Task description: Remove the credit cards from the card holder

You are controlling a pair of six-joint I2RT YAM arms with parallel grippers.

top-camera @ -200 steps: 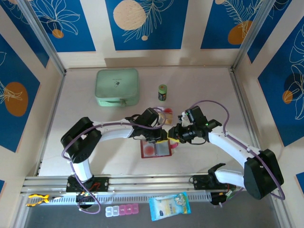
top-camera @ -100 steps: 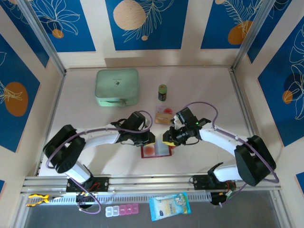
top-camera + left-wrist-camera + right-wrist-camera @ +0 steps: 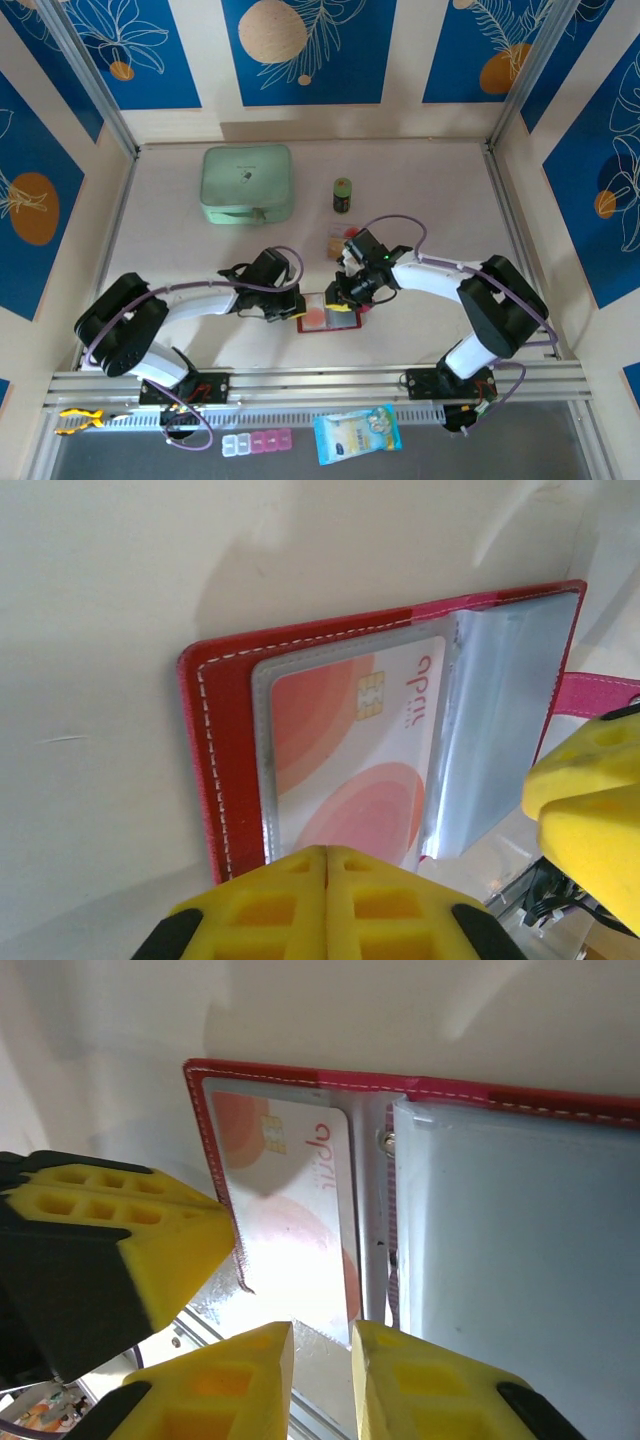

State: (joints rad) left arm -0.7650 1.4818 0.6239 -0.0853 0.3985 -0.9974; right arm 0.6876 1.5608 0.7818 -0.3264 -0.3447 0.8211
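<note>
Left claw closer, seemingly on card holder edge

Red wallet with white stitching; whitish card with salmon circles; mint-green case far left; blue wall panels, white leaf outlines.

You are looking down through the top camera from above and behind the arm bases, taking in the whole bench from well back. Your left wrist camera is hanging very close over the open card holder, peering past the left gripper. The right wrist camera is sitting equally close over the same pages, past the right gripper. All three views are sharing that card holder, and each wrist view is catching the other gripper at its edge.
</note>
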